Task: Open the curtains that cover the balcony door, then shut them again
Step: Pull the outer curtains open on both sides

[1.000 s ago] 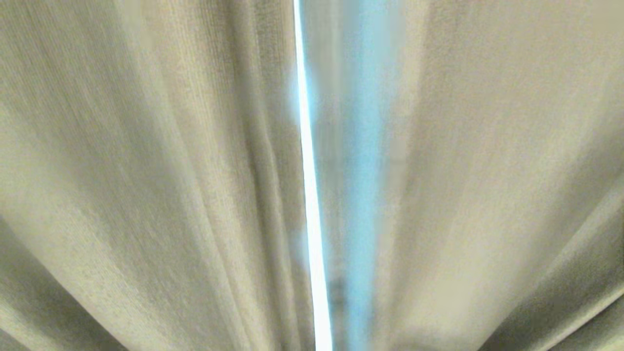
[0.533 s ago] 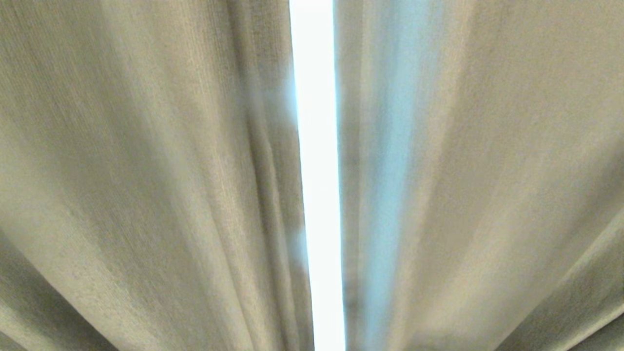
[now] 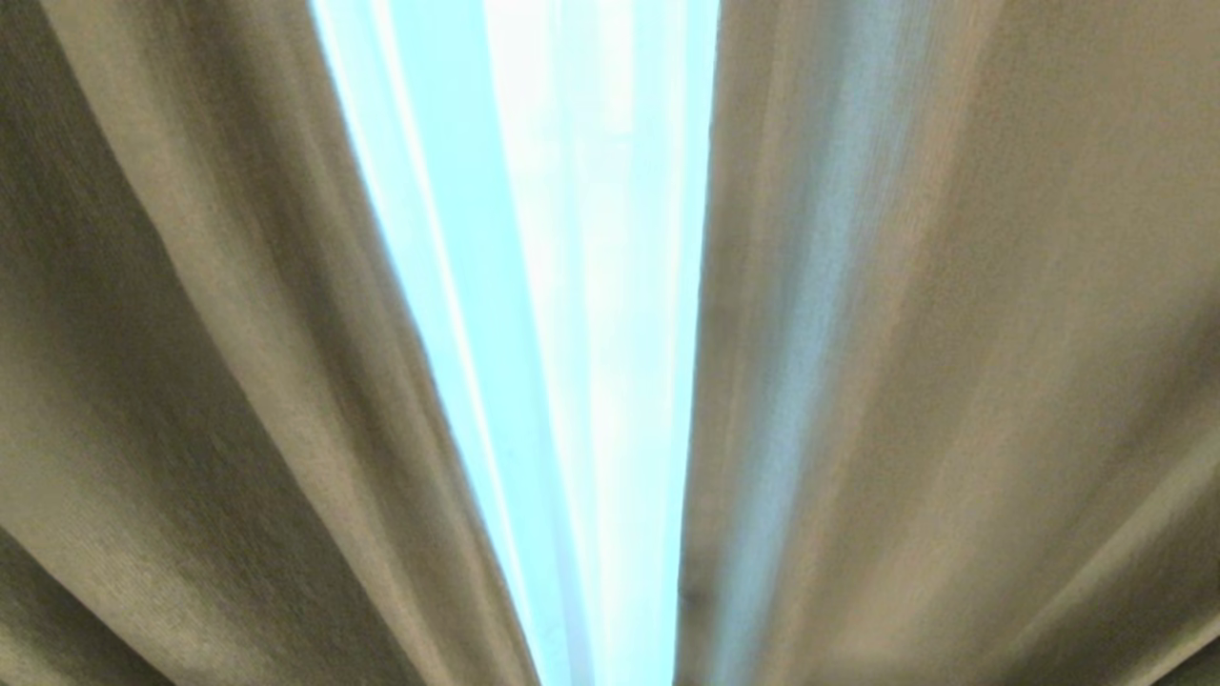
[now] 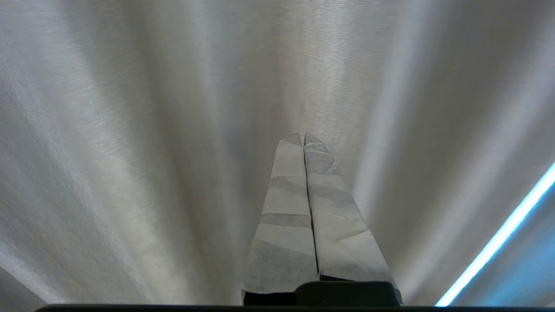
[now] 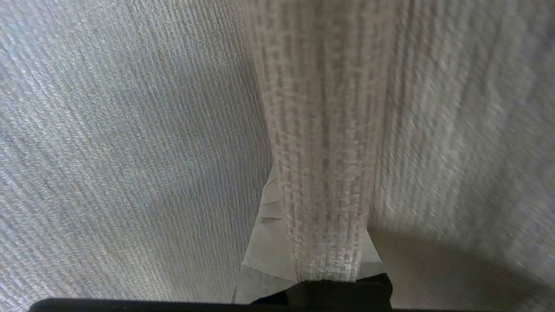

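The curtains fill every view. In the head view the thick beige left panel and right panel hang apart, with bright sheer white voile in the gap between them. The balcony door is hidden behind the voile. My right gripper is pressed into the thick ribbed fabric; a fold of it lies over the taped fingers, and only their sides show. My left gripper is shut and empty, pointing at the curtain's smooth folds. Neither arm shows in the head view.
A bright slit of daylight runs along the curtain's edge in the left wrist view. Fabric hangs close on all sides of both grippers.
The gap between the thick panels has widened from a thin slit to a broad strip. The left panel's edge swung left, the right edge shifted right, and the sheer layer now shows.
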### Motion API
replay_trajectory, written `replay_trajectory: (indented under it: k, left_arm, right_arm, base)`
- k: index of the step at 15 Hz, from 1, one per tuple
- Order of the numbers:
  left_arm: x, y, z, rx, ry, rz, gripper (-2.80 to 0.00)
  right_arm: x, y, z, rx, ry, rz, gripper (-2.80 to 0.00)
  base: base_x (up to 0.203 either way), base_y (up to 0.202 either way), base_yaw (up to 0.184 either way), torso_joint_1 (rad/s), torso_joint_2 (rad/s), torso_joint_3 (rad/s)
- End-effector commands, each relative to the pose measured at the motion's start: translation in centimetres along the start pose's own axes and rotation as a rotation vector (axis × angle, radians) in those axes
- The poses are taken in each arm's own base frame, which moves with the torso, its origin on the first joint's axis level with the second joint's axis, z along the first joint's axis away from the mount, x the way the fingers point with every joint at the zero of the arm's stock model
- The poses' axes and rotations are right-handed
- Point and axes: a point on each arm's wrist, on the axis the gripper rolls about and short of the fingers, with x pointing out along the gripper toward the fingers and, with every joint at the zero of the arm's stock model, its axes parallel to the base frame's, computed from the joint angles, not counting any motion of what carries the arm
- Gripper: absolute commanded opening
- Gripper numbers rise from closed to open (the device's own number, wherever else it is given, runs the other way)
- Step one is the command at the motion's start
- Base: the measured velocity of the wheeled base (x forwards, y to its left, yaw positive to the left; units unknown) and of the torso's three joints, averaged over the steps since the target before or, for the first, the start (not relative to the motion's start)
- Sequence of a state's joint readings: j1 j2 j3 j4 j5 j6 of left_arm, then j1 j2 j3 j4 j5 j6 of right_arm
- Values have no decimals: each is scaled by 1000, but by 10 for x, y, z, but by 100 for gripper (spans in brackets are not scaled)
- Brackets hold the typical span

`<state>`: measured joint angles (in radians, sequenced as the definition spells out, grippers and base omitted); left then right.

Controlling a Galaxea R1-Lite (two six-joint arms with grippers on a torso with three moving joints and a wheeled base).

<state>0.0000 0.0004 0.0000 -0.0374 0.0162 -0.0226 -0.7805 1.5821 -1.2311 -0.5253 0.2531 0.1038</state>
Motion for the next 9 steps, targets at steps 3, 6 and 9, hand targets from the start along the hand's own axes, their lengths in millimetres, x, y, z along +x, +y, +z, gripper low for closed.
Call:
replay_trajectory:
  k: [3, 6, 9]
  left_arm:
    - [0, 0, 0, 0, -1, 1, -280]
    - [0, 0, 0, 0, -1, 1, -280]
    - [0, 0, 0, 0, -1, 1, -280]
  right_arm:
    - [-5, 6, 6, -5, -19, 41, -280]
    - [-12, 16, 10, -6, -26, 98, -280]
    - [-24, 40, 12, 5, -29, 192, -280]
  base:
    - [0, 0, 0, 0, 0, 0]
    - [0, 0, 0, 0, 0, 0]
    - [0, 0, 0, 0, 0, 0]
